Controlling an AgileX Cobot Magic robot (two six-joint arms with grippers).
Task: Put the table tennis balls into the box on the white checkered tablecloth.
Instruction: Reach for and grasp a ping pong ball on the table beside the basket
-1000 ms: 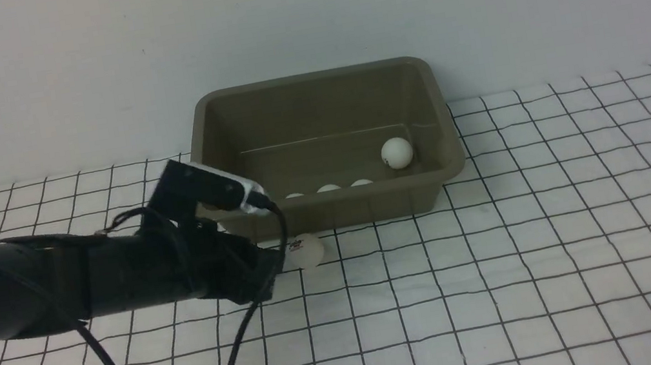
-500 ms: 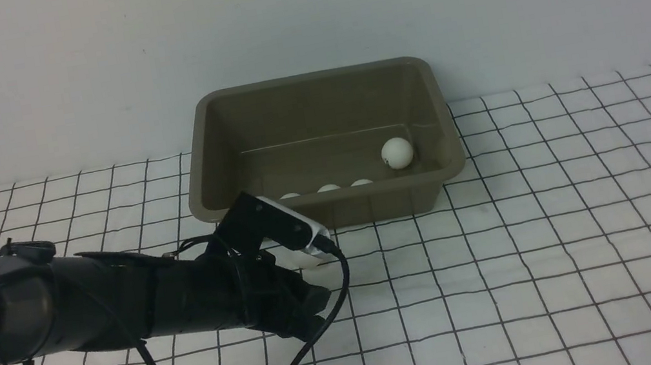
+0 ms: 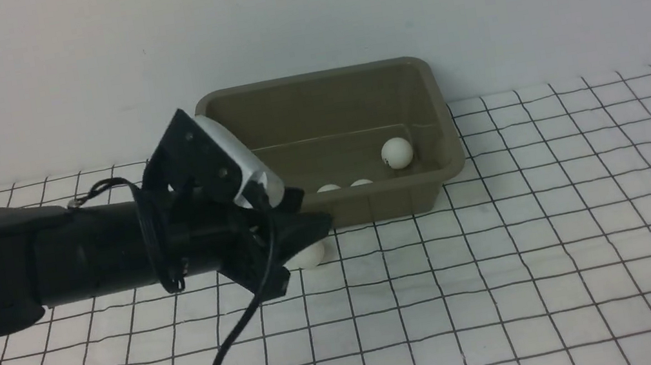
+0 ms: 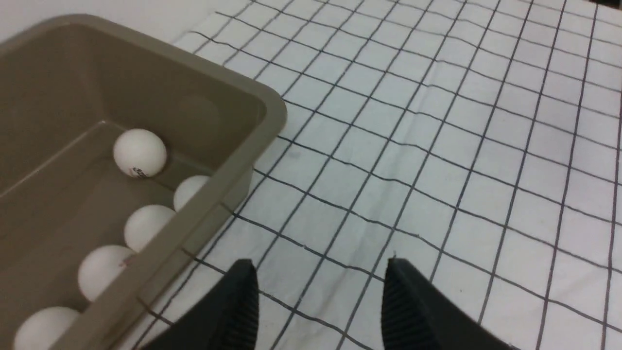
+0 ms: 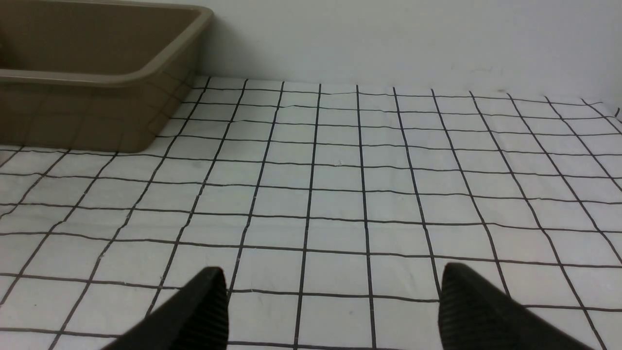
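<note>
The box is a smooth olive-grey plastic bin with rounded corners, a flared rim and sloping walls. It stands on the white checkered tablecloth, close against a plain pale wall. The cloth is thin and faintly wrinkled, ruled by fine black lines into squares.

In the left wrist view, five matte white table tennis balls lie inside the box. Four sit in a row along its near wall, and one with a small dark logo sits apart, toward the right end. From the front, that wall hides most of the row and only two tops show. A sixth ball rests on the cloth just outside the near wall, half covered by the left end effector. Its ribbed black fingers stand apart with only bare cloth between them, clamping nothing.

The black left arm, its wrist camera and a trailing black cable block the box's left end from the front view. The right end effector hangs over bare cloth, well apart from the box, fingers spread wide and empty.
</note>
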